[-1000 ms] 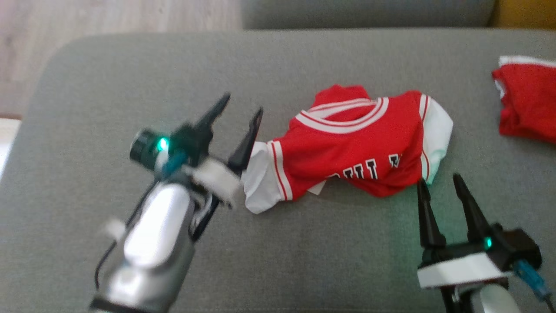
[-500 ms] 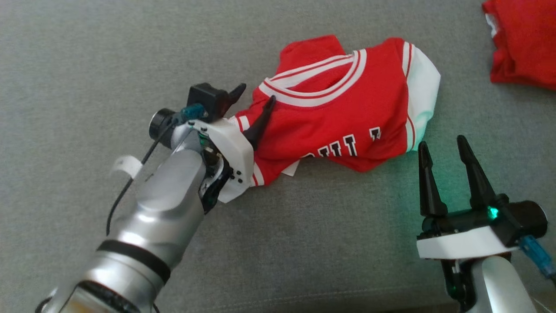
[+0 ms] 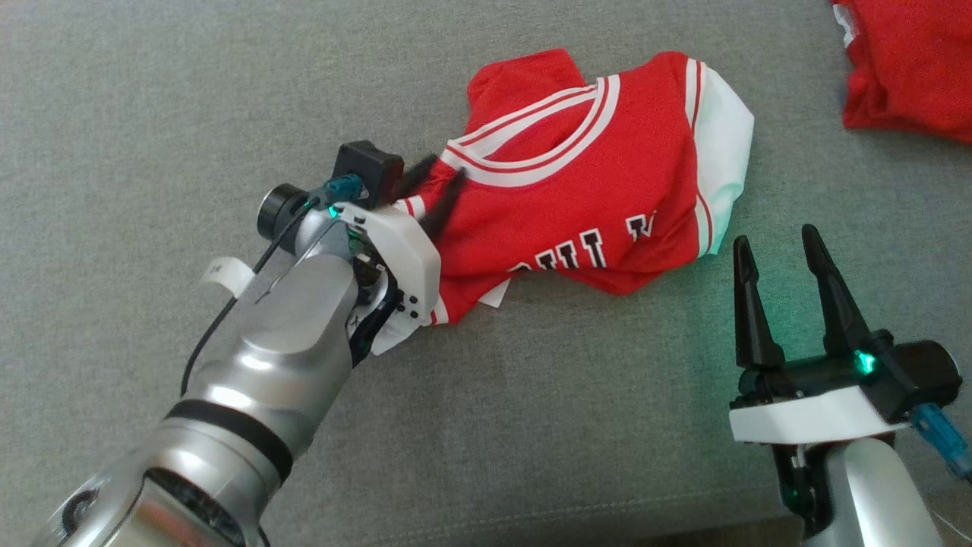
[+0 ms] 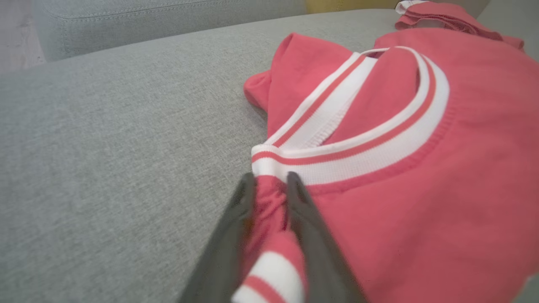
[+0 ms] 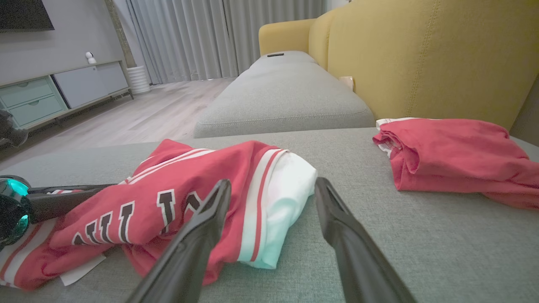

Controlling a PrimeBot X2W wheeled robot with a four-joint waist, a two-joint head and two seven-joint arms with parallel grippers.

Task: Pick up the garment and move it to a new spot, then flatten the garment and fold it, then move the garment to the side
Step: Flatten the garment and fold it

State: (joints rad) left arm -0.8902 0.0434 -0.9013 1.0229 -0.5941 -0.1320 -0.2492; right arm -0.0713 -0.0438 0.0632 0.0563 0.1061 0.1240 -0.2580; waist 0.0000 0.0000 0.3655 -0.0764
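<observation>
While the left hand (image 3: 444,171) sits at the near sleeve end of the jersey (image 3: 592,205), its fingers (image 4: 305,223) stand close together with a ridge of red cloth between them. The cloth looks pinched, though how firmly is hard to tell. From that hand the jersey lies crumpled on the cushion (image 3: 152,114), its long axis running off toward the right hand (image 3: 774,239). The right hand is wide open and empty, its tips just short of the white sleeve (image 3: 725,152).

Garment (image 3: 592,205) red w/ white-red striped trim, black letters; sofa (image 3: 152,114) grey; 2nd garment (image 3: 904,68) red.
</observation>
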